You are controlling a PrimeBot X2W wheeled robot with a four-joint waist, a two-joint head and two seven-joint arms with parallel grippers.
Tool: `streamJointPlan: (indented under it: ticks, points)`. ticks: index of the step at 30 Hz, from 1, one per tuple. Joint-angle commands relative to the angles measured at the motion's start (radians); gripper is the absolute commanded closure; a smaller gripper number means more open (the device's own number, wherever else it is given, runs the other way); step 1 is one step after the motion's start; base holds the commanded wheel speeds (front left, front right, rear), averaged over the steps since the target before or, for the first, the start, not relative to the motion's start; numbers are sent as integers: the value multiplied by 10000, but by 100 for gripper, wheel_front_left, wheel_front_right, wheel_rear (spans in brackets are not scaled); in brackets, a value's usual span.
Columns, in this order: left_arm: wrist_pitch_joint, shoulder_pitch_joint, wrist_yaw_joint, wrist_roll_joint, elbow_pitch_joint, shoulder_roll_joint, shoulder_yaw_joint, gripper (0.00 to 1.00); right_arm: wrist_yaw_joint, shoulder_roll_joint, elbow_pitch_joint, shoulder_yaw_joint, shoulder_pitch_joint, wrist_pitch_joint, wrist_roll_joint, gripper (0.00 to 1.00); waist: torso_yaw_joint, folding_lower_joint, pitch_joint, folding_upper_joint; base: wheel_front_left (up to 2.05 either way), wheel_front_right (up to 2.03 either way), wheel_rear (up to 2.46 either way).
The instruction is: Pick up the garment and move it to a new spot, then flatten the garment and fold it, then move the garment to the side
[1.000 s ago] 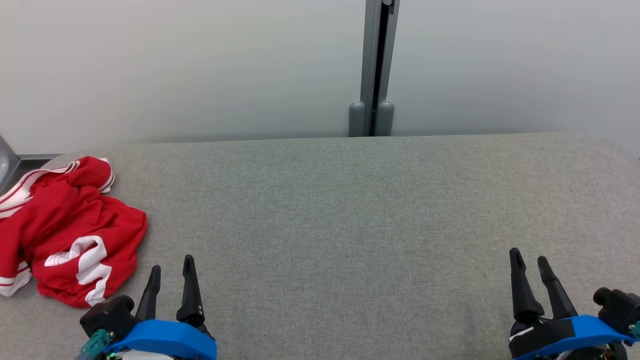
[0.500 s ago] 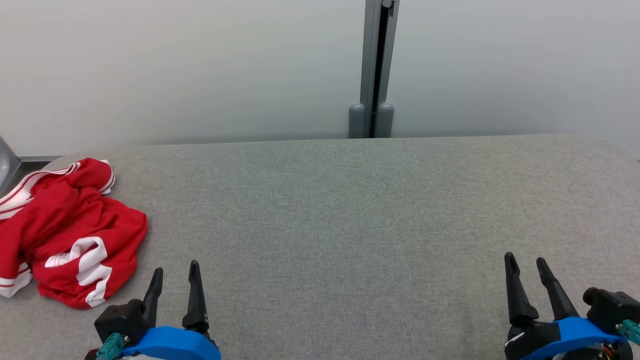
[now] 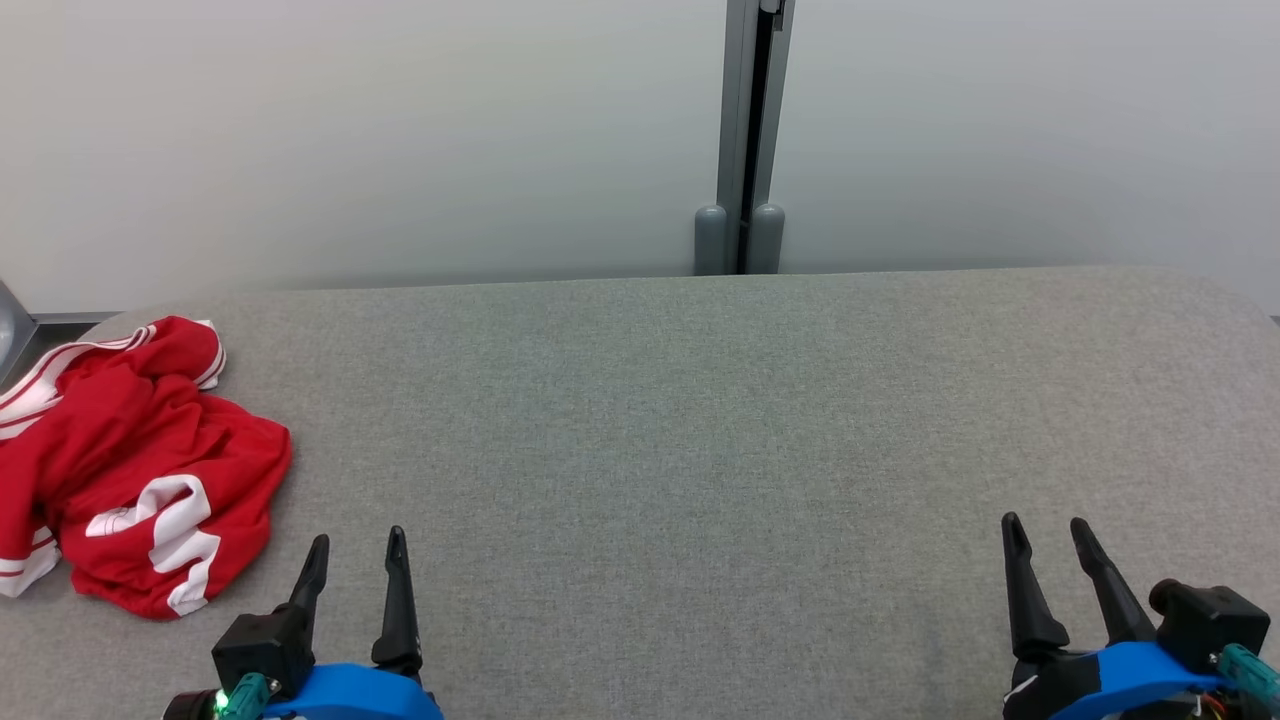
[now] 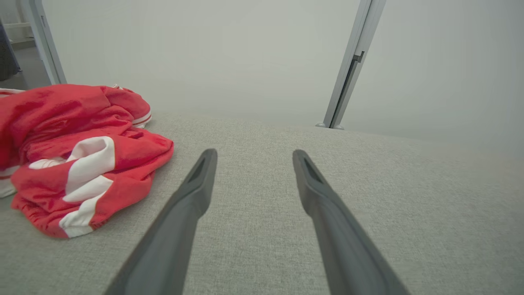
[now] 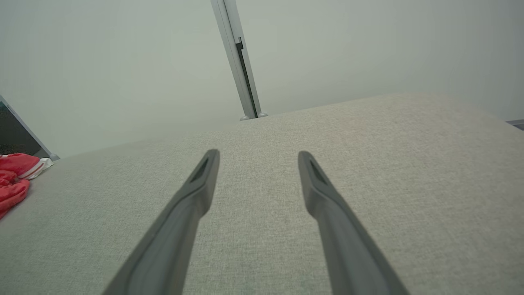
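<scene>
A crumpled red garment [image 3: 130,470] with white stripes lies bunched at the far left of the grey padded table [image 3: 700,420]. In the left wrist view the garment [image 4: 73,143] sits left of my fingers, apart from them. My left gripper [image 3: 358,540] stands open near the front edge, just right of the garment, with nothing between its fingers [image 4: 196,184]. At the lower right my right gripper [image 3: 1045,525] is open and empty too. The right wrist view catches the garment [image 5: 14,176] at its far left edge.
A pale wall runs behind the table, with a grey vertical post [image 3: 745,130] at its middle. A dark object [image 3: 8,320] shows past the table's left end. The table's corners are rounded.
Both grippers have drawn back a little toward the lower edge of the head view. The left one also shifted slightly right. The garment lies as before.
</scene>
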Motion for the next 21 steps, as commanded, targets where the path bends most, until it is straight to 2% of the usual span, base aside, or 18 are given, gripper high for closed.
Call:
streamJointPlan:
  ticks: [1, 21]
  points:
    - [-80, 14, 52, 177, -11, 68, -9, 0, 20, -83, -4, -15, 87, -122, -216, 0, 1, 0, 2, 0, 0, 0, 0]
    - [-298, 166, 287, 1058, 40, 287, -359, 0, 24, -92, 305, 52, 104, -380, -1420, 0, 27, 0, 32, 0, 0, 0, 0]
